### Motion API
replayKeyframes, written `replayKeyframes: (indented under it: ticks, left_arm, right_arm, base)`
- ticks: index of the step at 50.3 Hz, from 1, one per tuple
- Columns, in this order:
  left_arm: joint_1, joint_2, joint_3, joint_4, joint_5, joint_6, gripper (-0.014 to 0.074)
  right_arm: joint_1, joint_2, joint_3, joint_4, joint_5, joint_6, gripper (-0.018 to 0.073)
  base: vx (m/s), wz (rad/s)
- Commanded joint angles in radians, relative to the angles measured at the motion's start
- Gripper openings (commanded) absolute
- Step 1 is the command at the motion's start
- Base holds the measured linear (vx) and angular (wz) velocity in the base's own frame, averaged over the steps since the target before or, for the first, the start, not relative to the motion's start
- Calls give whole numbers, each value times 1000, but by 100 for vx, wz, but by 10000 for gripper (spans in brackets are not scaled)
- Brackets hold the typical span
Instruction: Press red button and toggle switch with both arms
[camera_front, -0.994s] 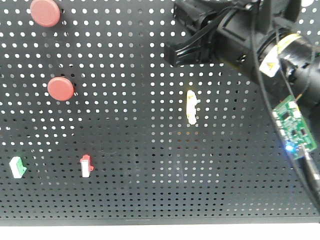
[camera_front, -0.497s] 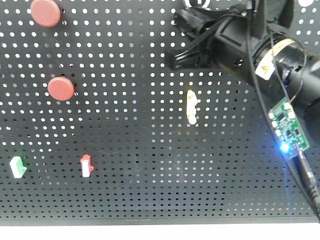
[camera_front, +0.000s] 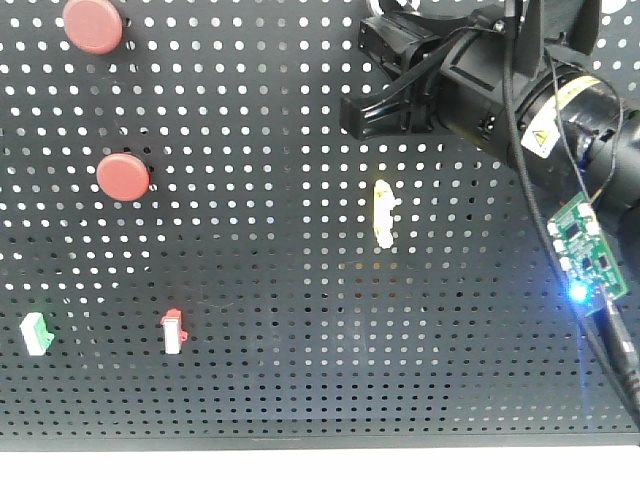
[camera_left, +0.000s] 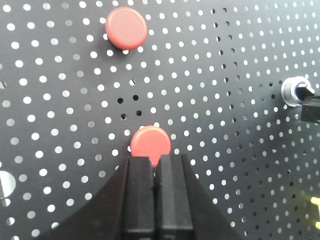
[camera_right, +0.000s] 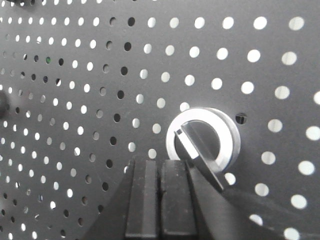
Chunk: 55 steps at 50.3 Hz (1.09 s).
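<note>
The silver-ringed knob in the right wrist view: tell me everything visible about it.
The knob is a round, shiny, metal-looking ring around a black centre. A black bar-shaped handle runs diagonally across it from upper left to lower right. It is mounted on the black perforated pegboard. The shut right gripper sits just below and left of it, covering its lower-left rim. Whether they touch cannot be told.
</note>
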Motion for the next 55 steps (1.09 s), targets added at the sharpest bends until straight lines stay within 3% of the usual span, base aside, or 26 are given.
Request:
replayKeyframes:
  ticks: [1,6,22,55]
  left_arm:
    - [-4,-6,-25,-12,-71,-3,2]
    - [-4,-6,-25,-12,-62,-3,2]
    - [-4,-6,-25,-12,-49,-3,2]
    - [-4,-6,-25,-12,-55,-3,2]
  right_arm:
    - [-10,-72,-35,-7,-22,-20,-3]
    - [19,-145,20,-81,10,-35,-3]
    - [5,-394,315,-72,13,-32,-3]
    - [5,-420,347,-72,14,-32,-3]
  base:
    - [0,0]
    - [0,0]
    - [0,0]
    - [0,0]
